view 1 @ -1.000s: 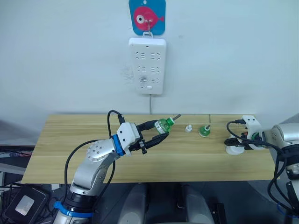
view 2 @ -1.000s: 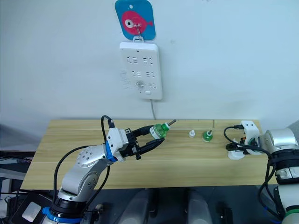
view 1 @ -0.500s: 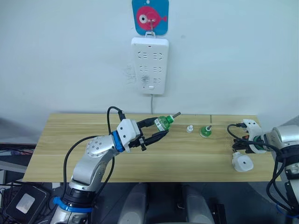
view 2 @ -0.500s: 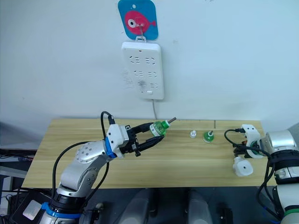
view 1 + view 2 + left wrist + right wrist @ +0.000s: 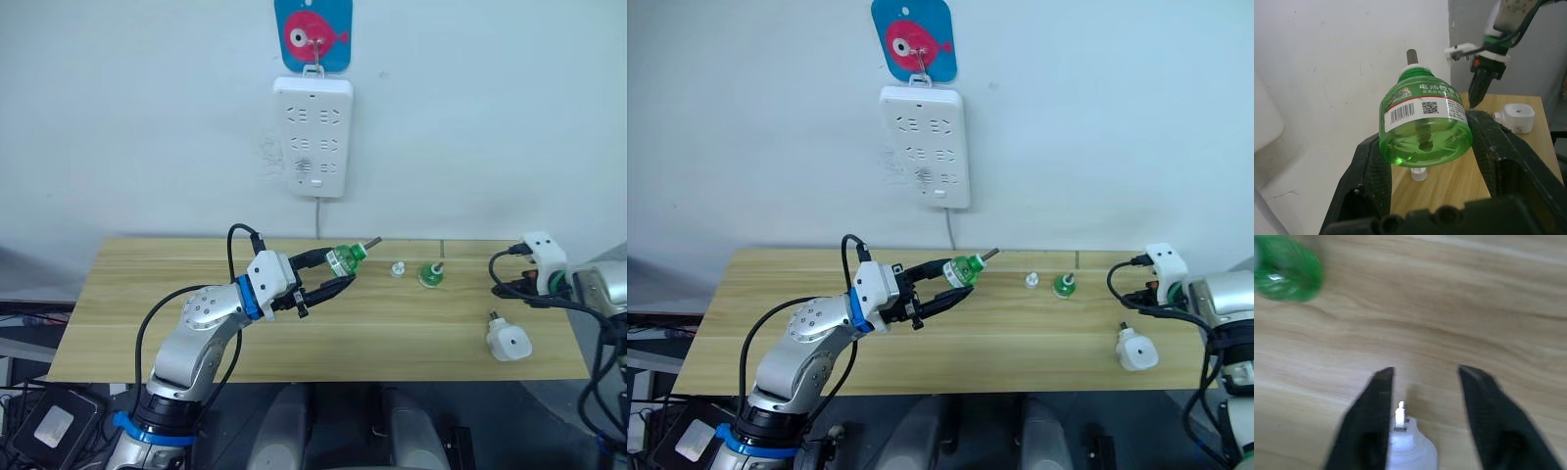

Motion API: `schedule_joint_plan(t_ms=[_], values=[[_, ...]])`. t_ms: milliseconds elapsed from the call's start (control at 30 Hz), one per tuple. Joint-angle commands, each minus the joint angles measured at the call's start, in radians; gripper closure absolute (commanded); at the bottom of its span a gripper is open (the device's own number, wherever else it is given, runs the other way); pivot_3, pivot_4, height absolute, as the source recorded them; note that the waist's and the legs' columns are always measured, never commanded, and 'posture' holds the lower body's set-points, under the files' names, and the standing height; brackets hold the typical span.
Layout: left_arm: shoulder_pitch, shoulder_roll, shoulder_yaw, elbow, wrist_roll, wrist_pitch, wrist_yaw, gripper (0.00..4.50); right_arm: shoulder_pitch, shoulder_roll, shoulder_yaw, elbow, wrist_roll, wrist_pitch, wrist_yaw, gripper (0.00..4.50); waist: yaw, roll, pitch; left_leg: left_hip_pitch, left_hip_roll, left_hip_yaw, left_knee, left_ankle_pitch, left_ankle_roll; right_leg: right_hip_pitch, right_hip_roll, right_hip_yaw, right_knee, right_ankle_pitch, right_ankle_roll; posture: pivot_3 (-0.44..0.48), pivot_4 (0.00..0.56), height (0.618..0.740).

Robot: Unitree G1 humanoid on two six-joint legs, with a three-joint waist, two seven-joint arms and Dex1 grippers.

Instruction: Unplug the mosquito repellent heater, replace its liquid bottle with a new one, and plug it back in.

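Centrally, the left end effector (image 5: 331, 273) clamps a green liquid bottle (image 5: 342, 258), apparently empty. Lower right, the right end effector (image 5: 1422, 423) hangs spread over the mosquito repellent heater (image 5: 509, 342) on the tabletop (image 5: 411, 333); its wrist view shows the plug prong.

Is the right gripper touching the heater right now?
Apart. In the right eye view the heater lies on the table, with bare wood between it and the open right gripper, raised above and beyond it.

Heater (image 5: 508, 342) released from the right gripper (image 5: 1425, 382) and now lying free on the table (image 5: 392, 333) near the right front edge, the fingers (image 5: 1484, 401) spread apart and the right arm drawn back and up, clear of it.
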Motion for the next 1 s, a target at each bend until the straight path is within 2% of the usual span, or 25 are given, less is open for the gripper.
schedule_joint_plan(t_ms=[33, 100, 133, 433, 667, 1000], values=[[0.020, 0.002, 0.002, -0.035, -0.010, -0.011, -0.006, 2.28, 0.071, -0.074, -0.016, -0.147, 0.035, 0.072, 0.058, 0.98, 0.002, -0.001, 0.001, 0.000, 0.000, -0.001, -0.001, 0.000, 0.000, 0.000, 0.000, -0.001, 0.000, 0.000, 0.000, 0.100, 0.303, 0.740], [0.032, 0.000, 0.000, -0.047, -0.011, -0.008, 0.000, 2.28, 0.133, -0.102, -0.030, -0.216, 0.046, 0.089, 0.064, 0.17, 0.004, -0.001, 0.001, -0.001, 0.000, -0.002, -0.001, 0.000, 0.000, 0.000, 0.000, -0.002, -0.001, -0.001, 0.000, 0.101, 0.308, 0.740], [0.038, -0.002, -0.003, -0.052, -0.010, -0.007, 0.003, 2.28, 0.165, -0.113, -0.037, -0.246, 0.050, 0.091, 0.065, 0.05, 0.005, -0.001, 0.001, -0.001, 0.000, -0.002, -0.001, 0.000, 0.000, 0.000, -0.001, -0.002, -0.001, -0.001, 0.000, 0.101, 0.310, 0.740], [0.070, 0.002, -0.011, -0.088, -0.017, 0.003, 0.005, 2.28, 0.307, -0.145, -0.100, -0.386, 0.085, 0.136, 0.062, 0.05, 0.003, 0.000, 0.006, -0.001, 0.000, -0.001, -0.001, -0.001, 0.001, 0.000, -0.002, -0.002, -0.001, -0.004, 0.004, 0.104, 0.314, 0.740], [0.083, 0.003, -0.010, -0.106, -0.022, 0.018, 0.007, 2.28, 0.356, -0.115, -0.139, -0.387, 0.092, 0.147, 0.038, 0.05, 0.005, 0.000, 0.006, -0.001, 0.000, 0.000, -0.001, -0.001, 0.001, 0.000, -0.002, -0.001, -0.002, -0.004, 0.005, 0.106, 0.315, 0.740], [0.099, 0.013, -0.012, -0.132, -0.033, 0.042, 0.003, 2.28, 0.383, -0.093, -0.122, -0.321, 0.059, 0.080, 0.020, 0.05, 0.006, 0.000, 0.007, -0.001, 0.000, 0.000, -0.001, -0.001, 0.001, 0.000, -0.002, -0.002, -0.002, -0.005, 0.006, 0.103, 0.323, 0.740]])
